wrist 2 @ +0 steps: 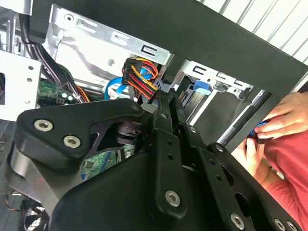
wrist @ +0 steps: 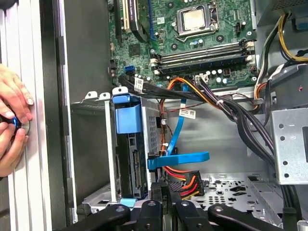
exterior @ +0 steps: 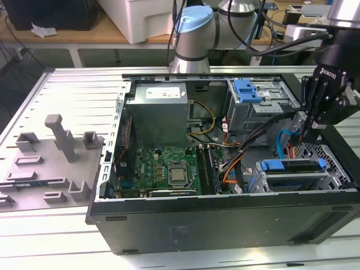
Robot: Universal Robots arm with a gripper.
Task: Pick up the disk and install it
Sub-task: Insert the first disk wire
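The disk (exterior: 292,165), with its long blue front strip, sits in the metal drive cage (exterior: 256,180) at the case's front corner on the exterior view's right. In the first wrist view the disk (wrist: 131,163) stands edge-on in that cage under its blue carrier tab. A bit of the blue carrier of the disk (wrist 2: 199,88) also shows in the second wrist view. My gripper (exterior: 305,134) hangs just behind the cage, over the case floor. Its fingers (wrist: 157,188) are closed on something small, close to the red-yellow power plug (wrist: 188,185). My gripper (wrist 2: 168,103) does not touch the disk.
A blue data cable (wrist: 179,158) and black cable bundles (wrist: 231,113) cross beside the fingers. The motherboard (exterior: 169,169), a grey power supply box (exterior: 156,112) and an upper cage with a blue latch (exterior: 247,90) fill the case. A person's hands (wrist: 12,120) rest outside its wall.
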